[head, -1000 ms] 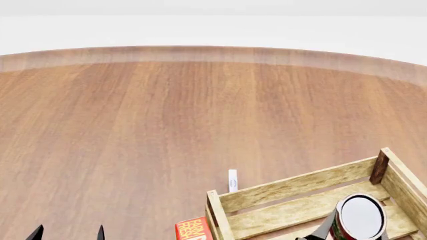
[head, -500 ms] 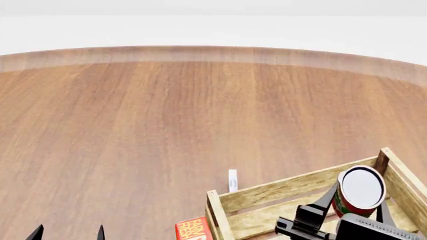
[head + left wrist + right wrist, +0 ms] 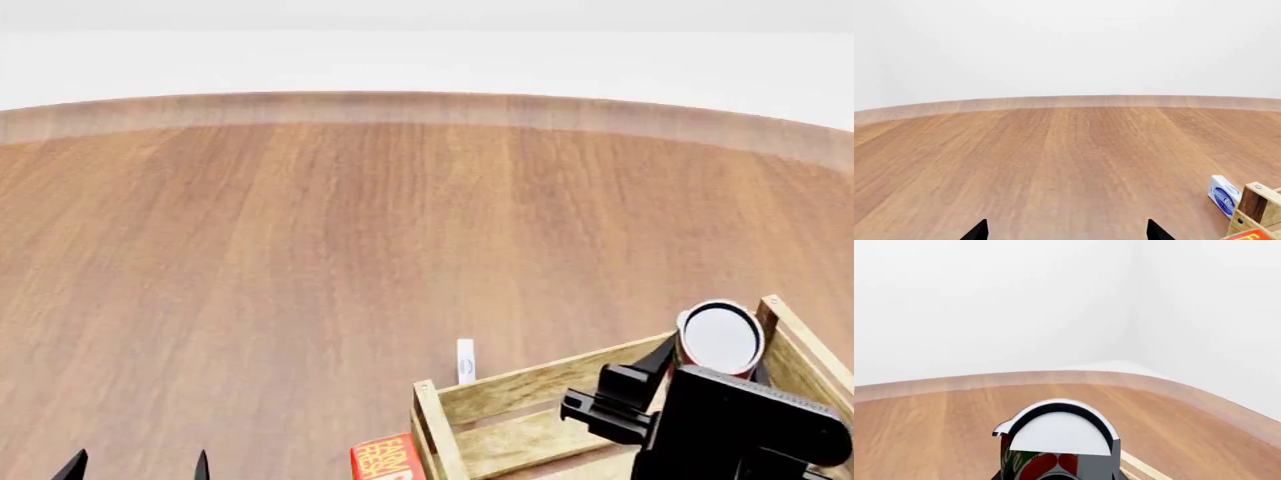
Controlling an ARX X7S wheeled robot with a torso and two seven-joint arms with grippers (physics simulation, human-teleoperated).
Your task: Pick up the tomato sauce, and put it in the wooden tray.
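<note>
Carrying step: right gripper (image 3: 718, 362) clamped on silver-topped red-labelled tomato sauce tin (image 3: 721, 338) above pale slatted wooden tray (image 3: 534, 385); next, lowering and release inside; left gripper (image 3: 1066, 231) spread wide, empty.

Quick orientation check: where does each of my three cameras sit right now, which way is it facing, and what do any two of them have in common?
Head view: on the head, looking forward and down at the table, the wooden tray and the tomato sauce in the right gripper; left fingertips show low.
Left wrist view: near the left gripper, looking across the table; its two open fingertips show.
Right wrist view: behind the right gripper, with the can low in the middle.
Shared: head and left wrist views both show the tray's corner and a small blue-and-white box.
</note>
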